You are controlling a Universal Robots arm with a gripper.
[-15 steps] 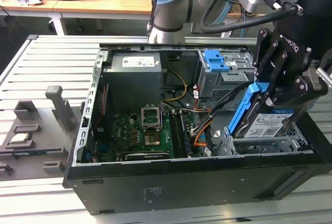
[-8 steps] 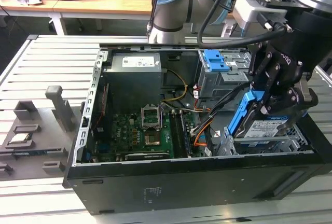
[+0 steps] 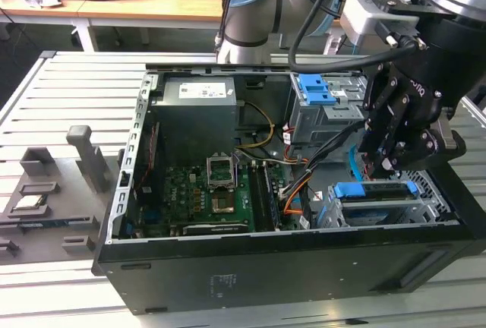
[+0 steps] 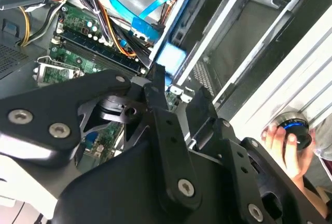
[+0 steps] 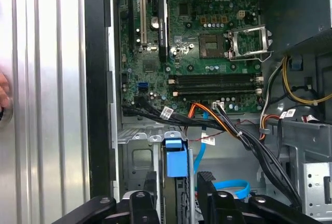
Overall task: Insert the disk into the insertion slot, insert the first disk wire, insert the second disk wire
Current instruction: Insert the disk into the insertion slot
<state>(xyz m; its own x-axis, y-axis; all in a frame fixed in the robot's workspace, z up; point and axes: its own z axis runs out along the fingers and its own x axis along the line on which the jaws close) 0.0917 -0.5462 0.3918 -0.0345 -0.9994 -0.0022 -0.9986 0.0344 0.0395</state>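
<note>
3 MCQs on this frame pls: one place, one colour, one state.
1. In the exterior view the gripper hangs over: A the power supply; B the insertion slot; C the slatted table.
2. The second disk wire is: A green; B light blue; C white.
3. The computer case is: A closed by a panel; B standing upright; C lying open.

1 B, it is above the low cage at the exterior view's right.
2 B, the first wrist view shows a flat light-blue strip.
3 C, the motherboard is exposed from above.

Small white print — on the motherboard (image 5: 193,58)
</note>
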